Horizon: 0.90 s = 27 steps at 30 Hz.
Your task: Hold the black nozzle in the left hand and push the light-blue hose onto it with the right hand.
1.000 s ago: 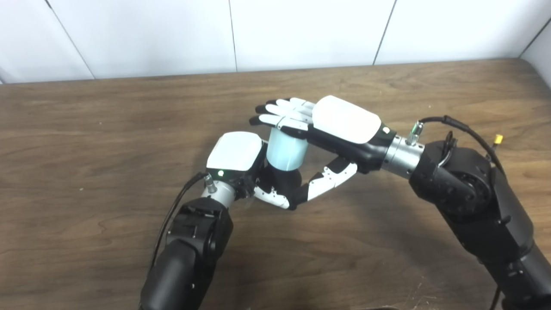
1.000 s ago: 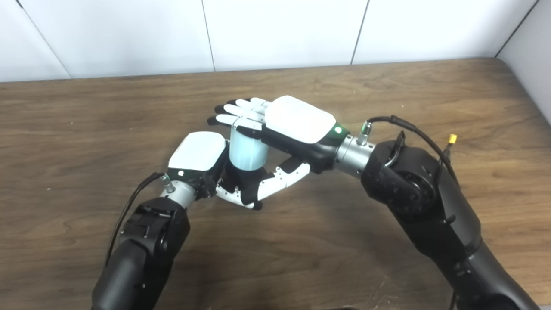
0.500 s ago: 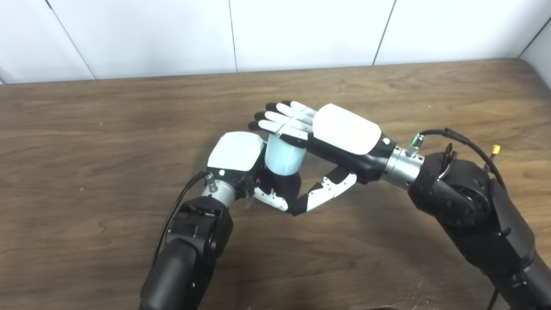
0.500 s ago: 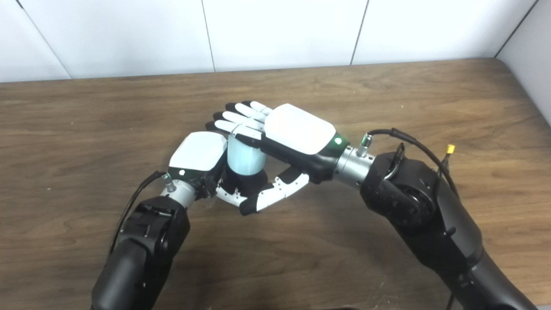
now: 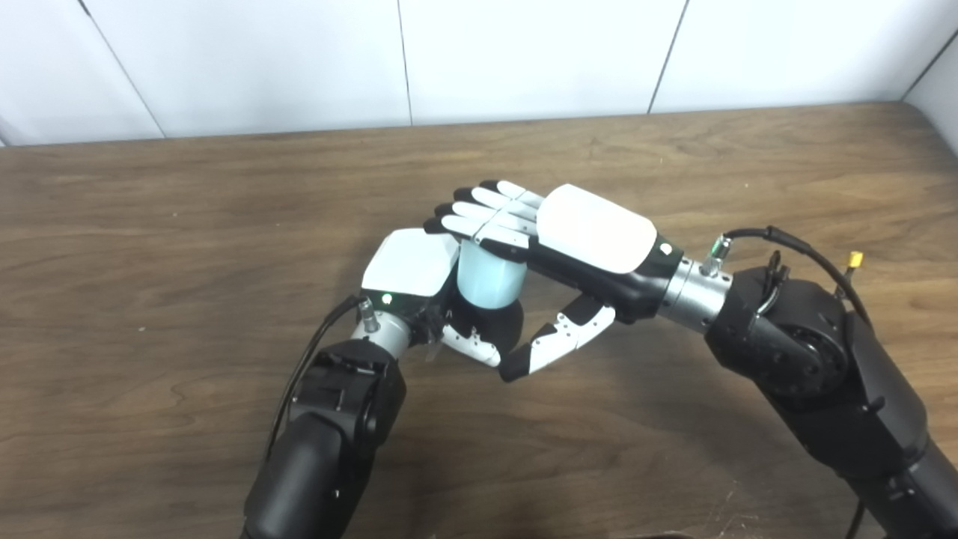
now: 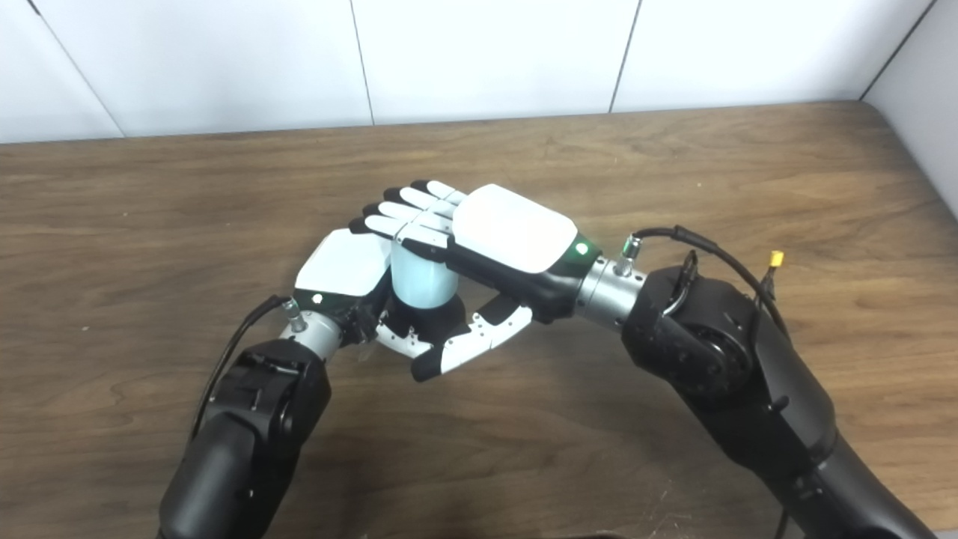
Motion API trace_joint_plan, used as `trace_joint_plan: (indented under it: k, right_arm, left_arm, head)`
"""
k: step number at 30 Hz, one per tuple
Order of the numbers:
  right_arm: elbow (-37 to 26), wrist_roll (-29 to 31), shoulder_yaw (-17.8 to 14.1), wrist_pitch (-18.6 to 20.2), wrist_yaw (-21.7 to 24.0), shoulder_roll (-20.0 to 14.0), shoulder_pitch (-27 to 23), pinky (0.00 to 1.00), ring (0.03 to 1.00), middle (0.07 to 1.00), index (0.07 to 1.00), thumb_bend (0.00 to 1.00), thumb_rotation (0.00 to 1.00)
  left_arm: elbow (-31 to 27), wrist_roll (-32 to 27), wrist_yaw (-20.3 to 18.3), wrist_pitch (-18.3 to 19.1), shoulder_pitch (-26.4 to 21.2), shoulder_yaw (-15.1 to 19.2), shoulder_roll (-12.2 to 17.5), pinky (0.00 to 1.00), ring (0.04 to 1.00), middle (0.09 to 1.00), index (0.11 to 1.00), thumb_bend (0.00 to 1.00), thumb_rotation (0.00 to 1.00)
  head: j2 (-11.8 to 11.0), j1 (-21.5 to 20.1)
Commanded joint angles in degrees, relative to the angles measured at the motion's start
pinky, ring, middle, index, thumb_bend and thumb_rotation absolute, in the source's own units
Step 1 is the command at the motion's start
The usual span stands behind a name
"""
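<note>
Near the middle of the wooden table, well clear of every edge, the left hand was wrapped around the black nozzle, of which only a dark band showed below the light-blue hose. The right hand lay flat across the top of the hose, its fingers stretched out side by side over the upper rim and its thumb hanging loose below, touching nothing that could be seen; it was pressing with the palm, not gripping. Compared with a second earlier the hose showed a shorter stretch of blue between the two hands and its top sat lower against the left hand's white back, while the right hand had come down and a little toward the left with it. That suggested the hose was sliding down over the nozzle, so the push seemed well under way (how deep it had seated was hidden by the fingers). The left hand had barely moved, which was what the push needed. One risk, in my judgement, was that a flat palm could let the hose tip sideways if the pressure went off its axis.
</note>
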Motion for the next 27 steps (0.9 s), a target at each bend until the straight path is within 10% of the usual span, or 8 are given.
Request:
trace_joint_plan:
  k: [1, 27]
  right_arm:
    - [2.10, 0.43, 3.76, 1.98, 7.05, -1.98, 3.21, 0.96, 0.959, 0.955, 0.946, 0.70, 1.00]
    - [2.19, -3.18, 7.01, 8.24, 11.98, -3.44, 2.44, 0.95, 0.963, 0.957, 0.937, 0.78, 1.00]
  left_arm:
    - [-0.94, -0.05, -0.88, -0.10, -0.35, -0.25, -0.97, 0.38, 0.478, 0.508, 0.477, 0.52, 0.00]
    - [-1.04, 0.23, -0.04, -0.33, -0.54, -0.38, -1.01, 0.37, 0.471, 0.477, 0.486, 0.52, 0.00]
  head:
    - [0.19, -0.10]
    - [1.33, -0.19]
